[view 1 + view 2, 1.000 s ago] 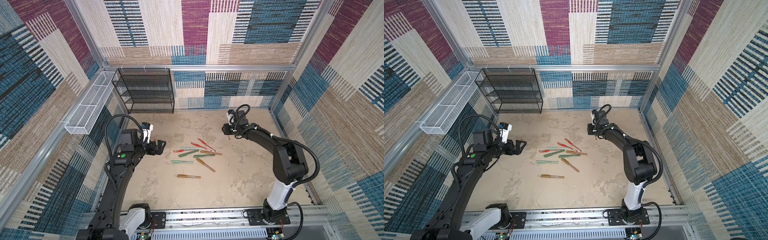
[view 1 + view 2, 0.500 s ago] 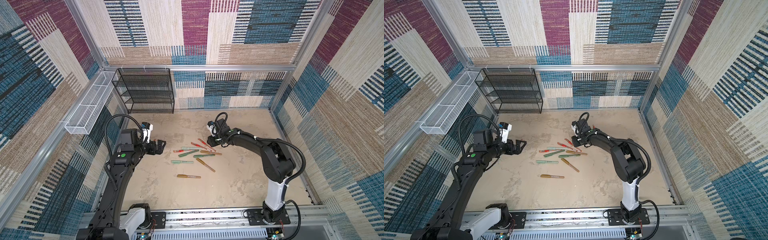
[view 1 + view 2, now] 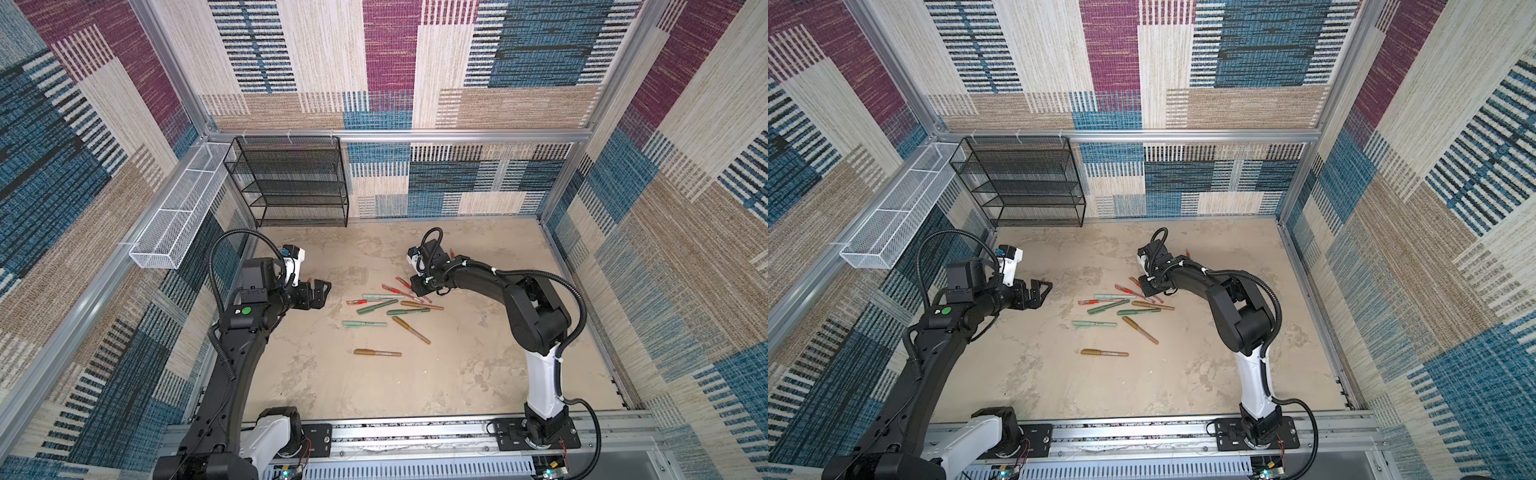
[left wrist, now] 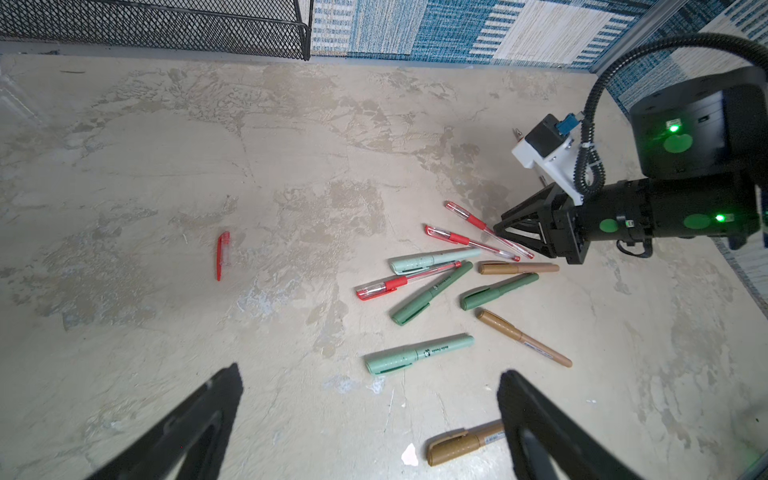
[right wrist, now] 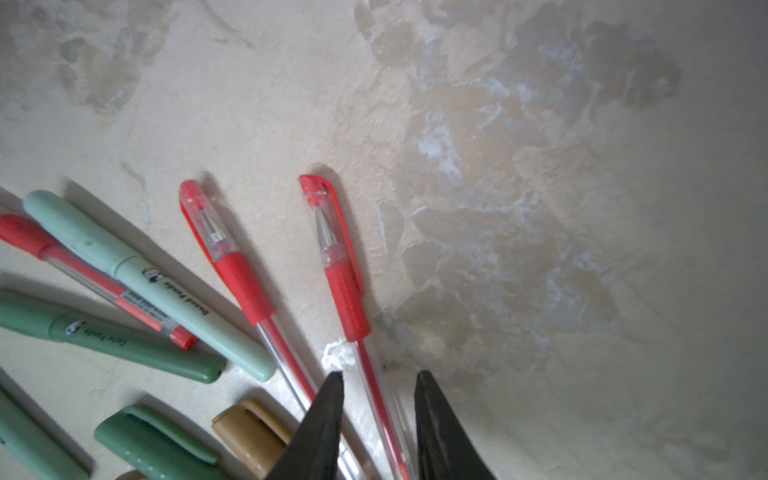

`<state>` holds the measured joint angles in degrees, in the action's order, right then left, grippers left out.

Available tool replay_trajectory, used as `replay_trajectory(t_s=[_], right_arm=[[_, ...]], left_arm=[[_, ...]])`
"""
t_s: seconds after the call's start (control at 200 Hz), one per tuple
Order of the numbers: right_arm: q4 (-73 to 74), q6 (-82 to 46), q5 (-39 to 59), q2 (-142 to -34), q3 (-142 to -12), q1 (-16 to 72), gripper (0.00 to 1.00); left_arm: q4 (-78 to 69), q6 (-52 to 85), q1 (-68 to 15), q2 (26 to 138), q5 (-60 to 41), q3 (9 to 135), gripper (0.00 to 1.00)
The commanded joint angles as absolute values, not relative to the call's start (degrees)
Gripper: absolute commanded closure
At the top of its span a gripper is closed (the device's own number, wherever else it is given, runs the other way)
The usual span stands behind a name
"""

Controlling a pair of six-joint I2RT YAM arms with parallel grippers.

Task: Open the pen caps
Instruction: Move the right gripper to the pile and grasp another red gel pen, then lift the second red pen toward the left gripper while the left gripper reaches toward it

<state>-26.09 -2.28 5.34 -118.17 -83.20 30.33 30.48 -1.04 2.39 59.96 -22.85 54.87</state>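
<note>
The right claw [image 5: 379,376] is low over the far right edge of the pile [image 3: 407,311], jaws narrow, straddling the clear barrel of a red pen [image 5: 347,299] with a slim gap each side. That pen's cap [image 5: 328,224] is on, at its far-left end, past the red grip and clear of the fingertips. The left claw [image 3: 322,293] hangs wide open left of the pile. A loose red cap [image 4: 223,255] lies alone on the table [image 3: 457,374], off the pile's side away from the right claw.
</note>
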Motion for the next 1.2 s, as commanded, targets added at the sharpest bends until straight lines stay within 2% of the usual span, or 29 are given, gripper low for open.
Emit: replay_trajectory(t_s=[0.0, 0.656, 0.877, 1.192], right_arm=[[-25.8, -1.2, 3.8, -118.8, -83.5, 30.5, 0.68], [-25.9, 0.6, -1.5, -123.0, -85.8, 30.2, 0.89], [-24.9, -1.3, -0.4, -118.7, -87.0, 30.3, 0.94], [-15.4, -8.2, 4.6, -104.5, -78.4, 32.8, 0.95]], left_arm=[[28.8, -0.4, 2.5, 59.6, -23.4, 54.6, 0.00], [30.2, -0.5, 2.4, 59.4, -23.2, 55.5, 0.00], [29.8, 0.9, 2.3, 59.6, -26.0, 55.7, 0.00], [27.4, 5.4, 2.2, 59.9, -32.7, 55.7, 0.00]])
